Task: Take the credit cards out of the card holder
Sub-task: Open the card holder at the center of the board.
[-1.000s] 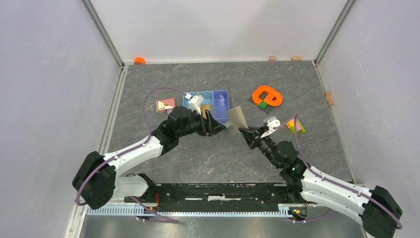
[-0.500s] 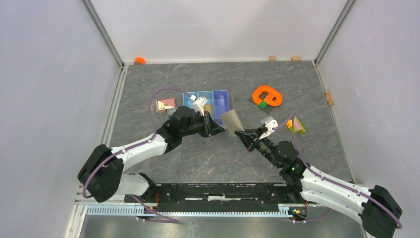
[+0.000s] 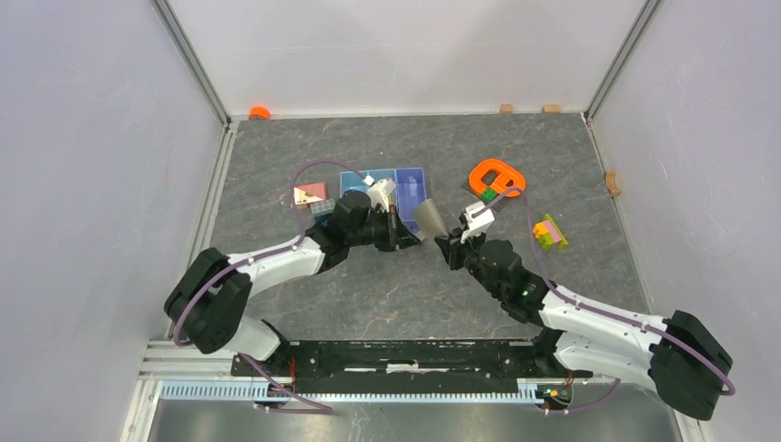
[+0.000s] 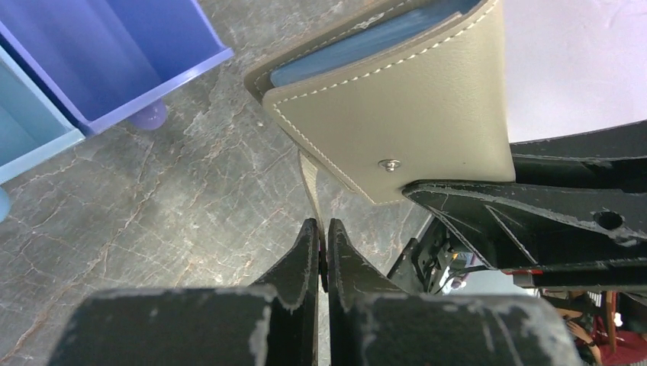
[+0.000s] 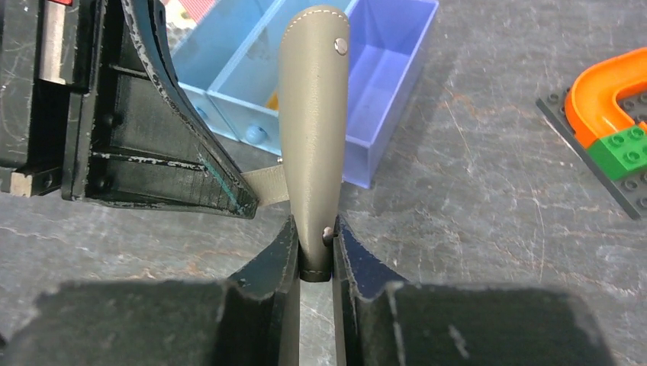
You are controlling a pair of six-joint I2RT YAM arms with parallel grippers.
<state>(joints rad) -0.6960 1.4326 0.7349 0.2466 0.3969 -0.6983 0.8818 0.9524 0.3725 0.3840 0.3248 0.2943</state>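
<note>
The card holder (image 3: 428,218), a grey-taupe folded wallet with white stitching and a metal snap, is held upright above the table between the two arms. My right gripper (image 5: 314,226) is shut on the card holder's (image 5: 314,114) lower end, one jaw against a snap stud. A narrow taupe strap (image 4: 310,183) runs out of the card holder (image 4: 412,114) into my left gripper (image 4: 321,229), which is shut on it. In the top view the left gripper (image 3: 415,240) and right gripper (image 3: 443,245) nearly meet. A blue lining shows at the holder's open edge. The credit cards are hidden.
The blue-and-purple tray (image 3: 410,184) stands just behind the holder, close to both grippers. An orange ring on a dark plate (image 3: 497,177) lies back right, yellow-pink bricks (image 3: 550,231) to the right, and a pink-and-tan block (image 3: 308,193) left of the tray.
The left gripper has gone from open to shut on the holder's strap. Both arms and the holder have moved down a little, toward the table.
</note>
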